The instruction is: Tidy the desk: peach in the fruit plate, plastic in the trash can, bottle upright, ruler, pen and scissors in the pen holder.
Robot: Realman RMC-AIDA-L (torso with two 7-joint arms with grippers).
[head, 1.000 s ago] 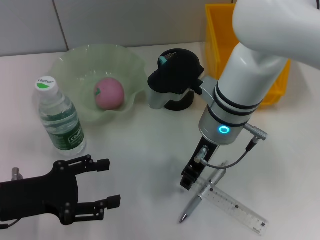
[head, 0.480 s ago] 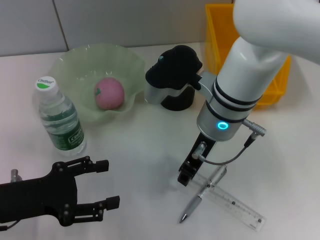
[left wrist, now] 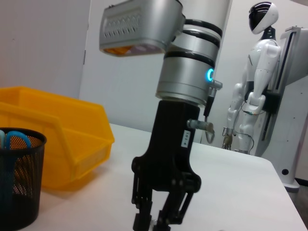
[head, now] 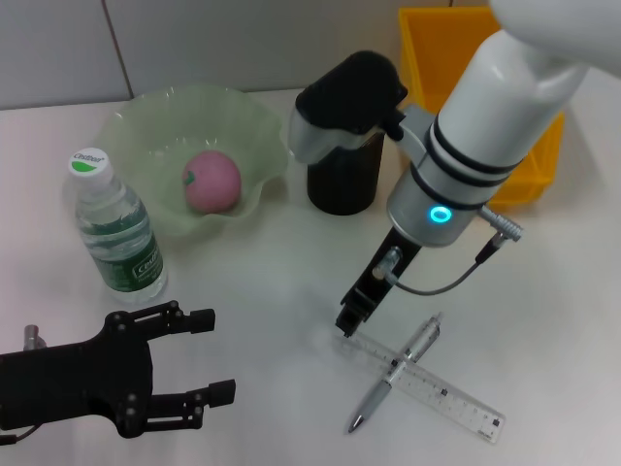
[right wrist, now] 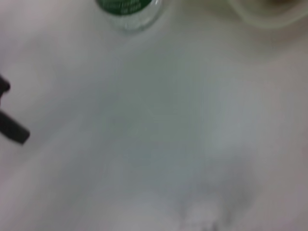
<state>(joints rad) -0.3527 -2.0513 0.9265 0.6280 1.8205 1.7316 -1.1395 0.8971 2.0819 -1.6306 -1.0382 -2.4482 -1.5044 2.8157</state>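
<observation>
We see the right gripper (head: 349, 318) pointing down at the white desk (head: 262, 291), its tips at the far left end of the clear ruler (head: 427, 386). In the left wrist view its jaws (left wrist: 156, 219) stand slightly parted and hold the ruler's end. The pen (head: 396, 371) lies across the ruler, just beside the gripper. The left gripper (head: 199, 357) hovers over the desk's near left, jaws released and empty, well apart from the ruler. The peach (head: 212, 181) sits in the green fruit plate (head: 146, 126). The bottle (head: 114, 227) stands upright beside the plate. The black mesh pen holder (head: 342, 184) stands behind the right arm, with blue scissors handles (left wrist: 10, 139) showing inside it in the left wrist view. The yellow bin (head: 427, 58) stands behind it
</observation>
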